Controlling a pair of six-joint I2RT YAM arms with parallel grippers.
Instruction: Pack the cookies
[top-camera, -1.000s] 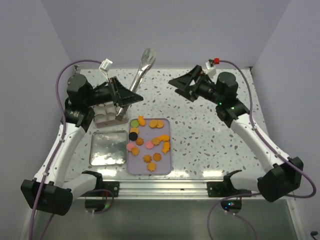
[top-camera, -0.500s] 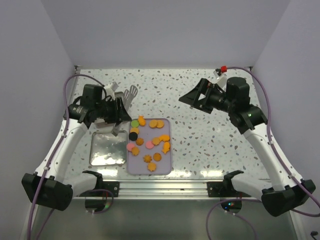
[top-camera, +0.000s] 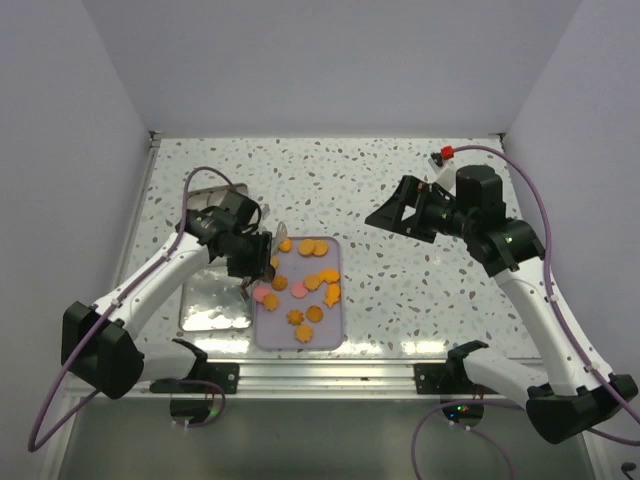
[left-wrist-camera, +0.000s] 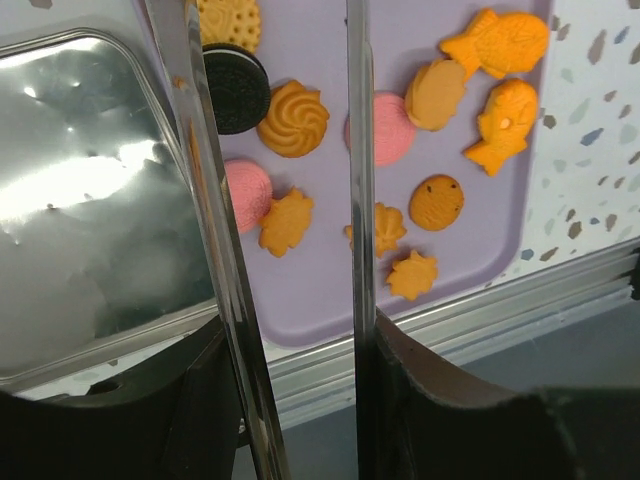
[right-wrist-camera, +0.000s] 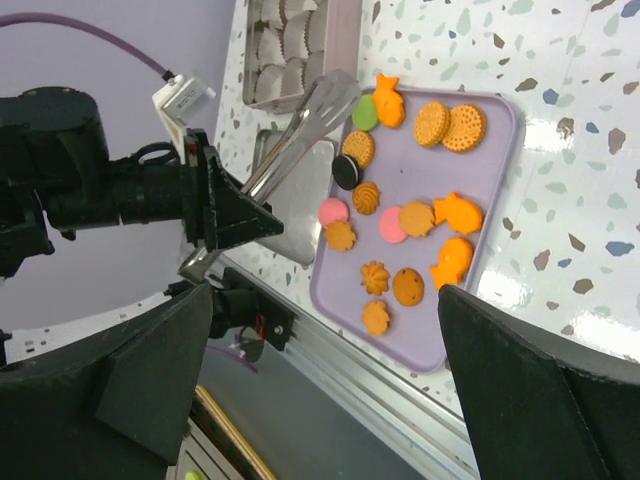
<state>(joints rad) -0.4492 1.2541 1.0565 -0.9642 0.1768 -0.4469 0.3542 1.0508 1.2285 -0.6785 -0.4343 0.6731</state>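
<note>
Sixteen cookies (right-wrist-camera: 414, 216) sit on one tray (right-wrist-camera: 497, 175); left end effector (left-wrist-camera: 300, 400) grips tongs (right-wrist-camera: 300, 128), right end effector (right-wrist-camera: 328, 300) gapes wide.

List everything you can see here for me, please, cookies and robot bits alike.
table: one, white with dark speckles, under everything.
tray: one, lilac, mid-table near the front.
orange cookies: about twelve, in round, flower and fish shapes, spread over the tray.
pink cookies: two, mid-tray toward the left.
green cookie: one, at the tray's far left corner.
black cookie: one, by the tray's left edge.
metal pan: one, shiny silver, empty, left of the tray.
tin of white paper cups: one, behind the pan.
tongs: one pair, silver, over the tray's left edge.
left gripper: black, shut on the tongs.
right gripper: black, open, empty, raised to the right of the tray.
</note>
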